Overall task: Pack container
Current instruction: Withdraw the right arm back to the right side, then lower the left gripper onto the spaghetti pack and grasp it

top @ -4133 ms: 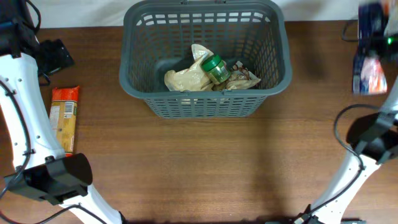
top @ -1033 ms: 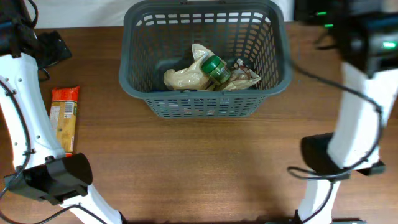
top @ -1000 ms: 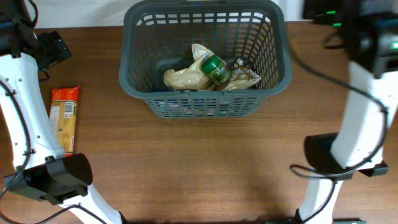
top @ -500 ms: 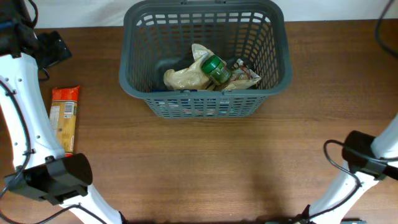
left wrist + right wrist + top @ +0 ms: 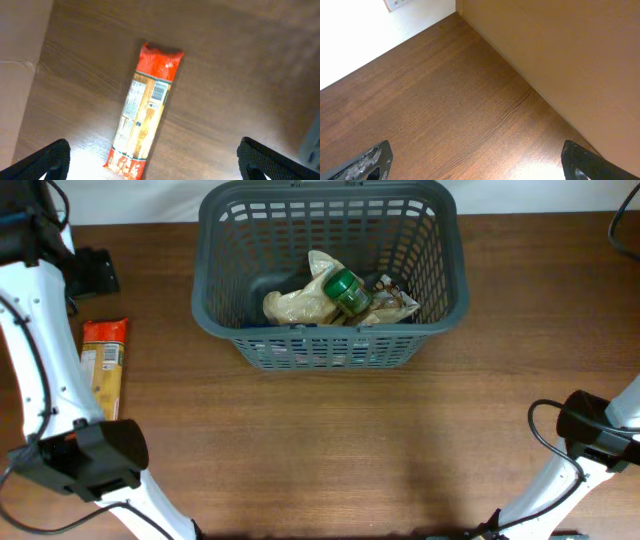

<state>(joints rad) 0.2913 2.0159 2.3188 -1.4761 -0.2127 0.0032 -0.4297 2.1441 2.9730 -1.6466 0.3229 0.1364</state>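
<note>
The container (image 5: pixel 325 352) sits at the far middle of the bench (image 5: pixel 330 445), a dark grey plastic basket, rectangular with rounded corners, its sides a lattice of slots under a smooth rolled rim. Inside lie a crumpled beige bag (image 5: pixel 293 305), a small jar with a round green lid (image 5: pixel 347 288) resting against it, and a crinkled clear packet (image 5: pixel 396 304) to the right. The bench is dark brown wood with a fine straight grain. Well left of the basket a long, flat orange-red packet (image 5: pixel 103 370) lies on the wood, glossy, with a pale printed label. The left jaws hang above it, spread wide and holding nothing. The right jaws, off by the bench's right corner, also stand wide apart and hold nothing.
</note>
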